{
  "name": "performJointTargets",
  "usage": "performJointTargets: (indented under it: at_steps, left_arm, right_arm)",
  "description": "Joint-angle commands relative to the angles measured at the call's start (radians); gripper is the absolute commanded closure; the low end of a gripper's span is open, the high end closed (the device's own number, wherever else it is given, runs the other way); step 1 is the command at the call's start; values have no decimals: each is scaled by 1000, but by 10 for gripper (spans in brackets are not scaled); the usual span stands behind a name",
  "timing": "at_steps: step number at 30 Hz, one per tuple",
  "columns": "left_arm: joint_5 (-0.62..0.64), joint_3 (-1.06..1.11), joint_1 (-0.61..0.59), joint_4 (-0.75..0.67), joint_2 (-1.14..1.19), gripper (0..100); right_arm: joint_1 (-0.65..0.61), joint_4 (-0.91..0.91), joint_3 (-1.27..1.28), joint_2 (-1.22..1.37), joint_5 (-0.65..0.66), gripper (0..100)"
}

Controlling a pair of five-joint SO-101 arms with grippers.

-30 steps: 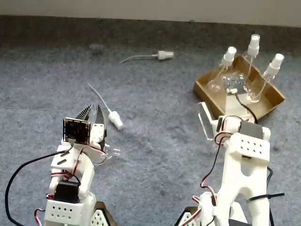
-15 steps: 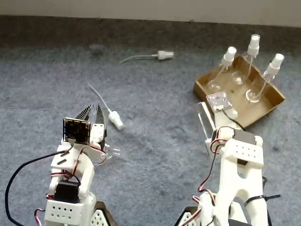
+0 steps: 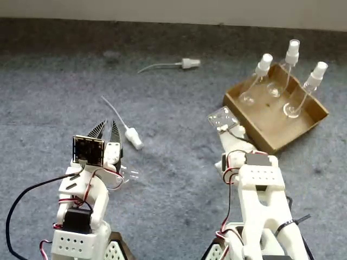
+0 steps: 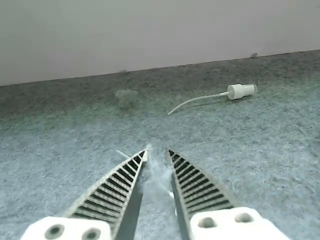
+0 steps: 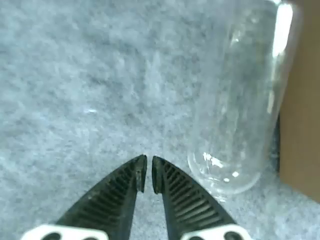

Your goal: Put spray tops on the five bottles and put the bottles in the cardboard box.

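Observation:
Three clear bottles with white spray tops (image 3: 293,51) stand in the cardboard box (image 3: 261,133) at the right. A loose spray top (image 3: 133,138) with its long tube lies just right of my left gripper (image 3: 108,130), whose fingers are slightly open and hold nothing. Another spray top (image 4: 241,91) lies farther back on the carpet. My right gripper (image 5: 148,166) is shut and empty, low over the carpet left of the box. Beside it lies a clear uncapped bottle (image 5: 240,100). Another clear bottle (image 3: 129,174) peeks out beside the left arm.
Grey carpet covers the whole work surface, with a pale wall (image 4: 150,30) along the far edge. The box's brown side (image 5: 302,110) rises right behind the bottle near my right gripper. Open carpet lies between the two arms.
The right arm has swung left from above the box to the carpet beside it. The left arm has not moved.

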Motion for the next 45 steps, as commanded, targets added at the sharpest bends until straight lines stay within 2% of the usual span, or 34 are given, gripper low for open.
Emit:
performJointTargets:
  at_steps: [1, 4, 10, 15, 20, 24, 27, 31, 41, 45]
  left_arm:
    - [3, -10, 2, 0, -13, 994]
    - [3, -10, 2, 0, -13, 994]
    - [2, -8, 21, 0, -13, 994]
    - [2, 2, 27, -2, -13, 993]
    - [2, 4, 27, -2, -13, 993]
    - [2, 4, 27, -2, -13, 993]
    - [2, 4, 27, -2, -13, 993]
    - [2, 4, 27, -2, -13, 993]
    - [2, 4, 27, -2, -13, 993]
    - [2, 4, 27, -2, -13, 993]
  right_arm:
    - [-5, -21, -16, -12, 11, 991]
    - [62, -19, -18, -12, 9, 980]
    - [110, -25, -19, -13, 9, 841]
    - [85, -7, -90, -13, 6, 834]
    - [54, 140, -225, -13, 5, 832]
    - [54, 154, -315, -7, 9, 832]
    - [53, 88, -334, 1, 11, 832]
    - [51, -21, -229, 1, 12, 832]
    - [50, -105, -105, 2, 14, 832]
    - [48, -189, -30, 1, 114, 832]
